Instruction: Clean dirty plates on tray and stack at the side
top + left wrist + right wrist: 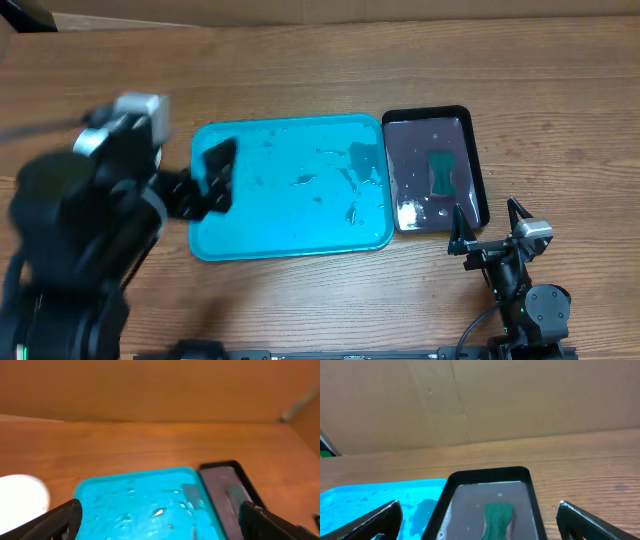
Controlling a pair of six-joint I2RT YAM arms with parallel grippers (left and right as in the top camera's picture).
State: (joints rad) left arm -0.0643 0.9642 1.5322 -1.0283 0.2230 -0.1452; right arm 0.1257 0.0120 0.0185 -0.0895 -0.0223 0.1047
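Wood bench (400,60) fills the overhead view. On it the tray (280,228) lies in the middle, wet with droplets and bare of plates. A black tray (478,170) sits tight against its right side with a green sponge (441,172) in it. The left hand (217,176) hovers over the tray's left end, jaws apart and empty, and its bulky arm hides the bench to the left. The right hand (485,215) waits at the black tray's near end, spread wide, gripping nothing. From the left wrist, both trays lie ahead, and a blurred white disc, likely the white plate (20,499), rests on the bench just left of the tray; the other plates I cannot find. From the right wrist, the sponge lies in the black tray ahead of the open fingers, with a cardboard wall (520,400) behind. With the tray bare, cleaning and stacking look done or nearly so. The next move calls for lifting the left arm clear and checking the stack.
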